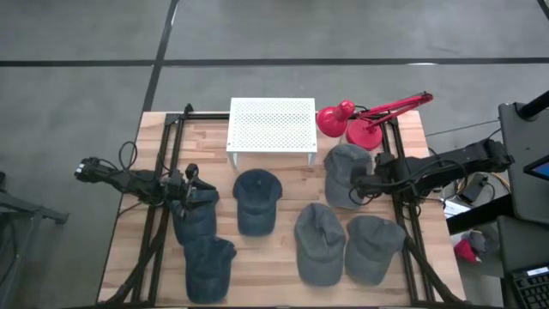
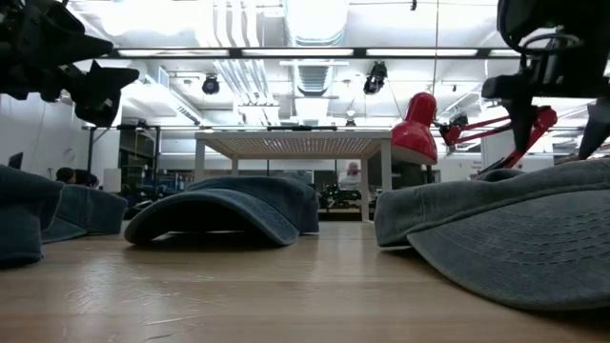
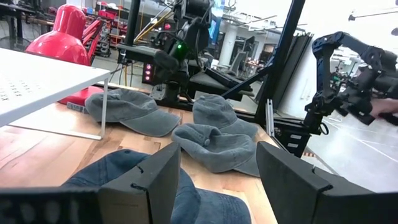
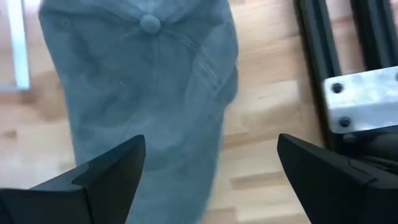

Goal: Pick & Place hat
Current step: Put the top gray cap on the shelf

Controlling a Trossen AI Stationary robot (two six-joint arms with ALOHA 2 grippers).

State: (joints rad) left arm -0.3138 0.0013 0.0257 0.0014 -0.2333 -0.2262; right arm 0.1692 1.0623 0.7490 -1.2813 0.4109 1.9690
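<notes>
Several denim caps lie flat on the wooden table (image 1: 283, 176). My left gripper (image 1: 190, 182) hovers open over a dark blue cap (image 1: 196, 216) at the table's left. In the left wrist view, the gripper (image 3: 217, 168) has a blue cap (image 3: 186, 196) showing low between its fingers. My right gripper (image 1: 364, 182) hovers open over a grey cap (image 1: 341, 174) near the right edge. In the right wrist view, that gripper (image 4: 211, 155) has this cap (image 4: 143, 93) below it, top button (image 4: 149, 23) showing. The low view shows both grippers, left (image 2: 67, 57) and right (image 2: 558, 67), raised above the table.
A white perforated stand (image 1: 272, 127) sits at the far middle, with a red desk lamp (image 1: 356, 120) to its right. More caps lie around: dark blue ones (image 1: 257, 202) (image 1: 208, 266) and grey ones (image 1: 320, 243) (image 1: 373, 247). Black frame rails (image 1: 407, 219) run along both sides.
</notes>
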